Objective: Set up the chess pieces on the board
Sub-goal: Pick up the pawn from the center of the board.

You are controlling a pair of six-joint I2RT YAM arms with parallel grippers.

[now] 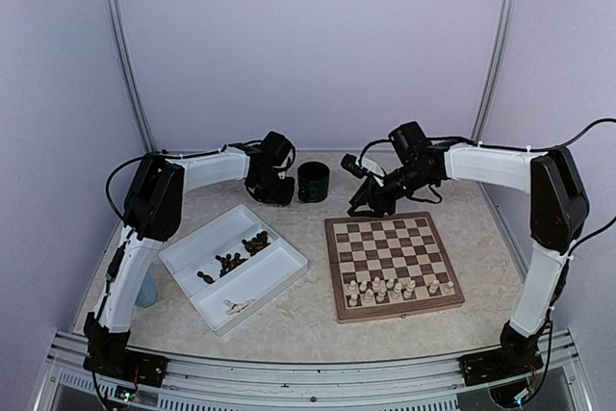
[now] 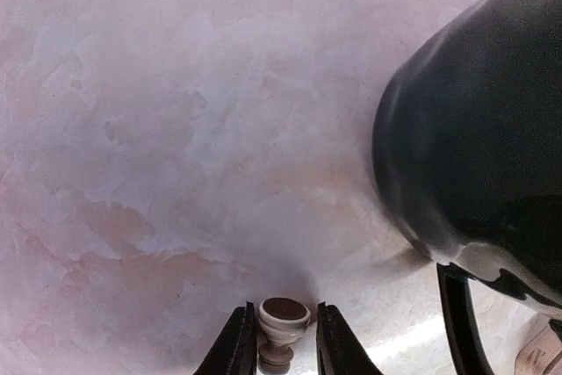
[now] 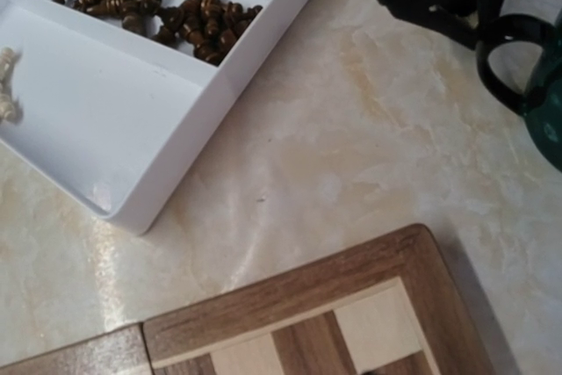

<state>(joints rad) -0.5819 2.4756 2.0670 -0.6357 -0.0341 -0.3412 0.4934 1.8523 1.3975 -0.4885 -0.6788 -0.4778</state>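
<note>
The chessboard [image 1: 390, 249] lies right of centre. Several cream pieces [image 1: 395, 288] stand on its near rows. Its far-left corner shows in the right wrist view [image 3: 299, 300]. My left gripper [image 1: 272, 190] is at the back of the table beside a dark mug. In the left wrist view its fingers [image 2: 237, 344] hold a cream chess piece [image 2: 283, 322] close on both sides, its felt base pointing up toward the wrist. My right gripper [image 1: 371, 201] hovers over the board's far-left corner. Its fingers are out of its wrist view, and I cannot tell how its jaws stand.
A white divided tray [image 1: 192, 291] sits left of the board, with dark pieces [image 1: 241, 249] in its middle compartment and a few cream ones [image 1: 236, 306] in the near one. It also shows in the right wrist view [image 3: 176, 164]. The dark green mug [image 1: 313, 182] stands at the back centre.
</note>
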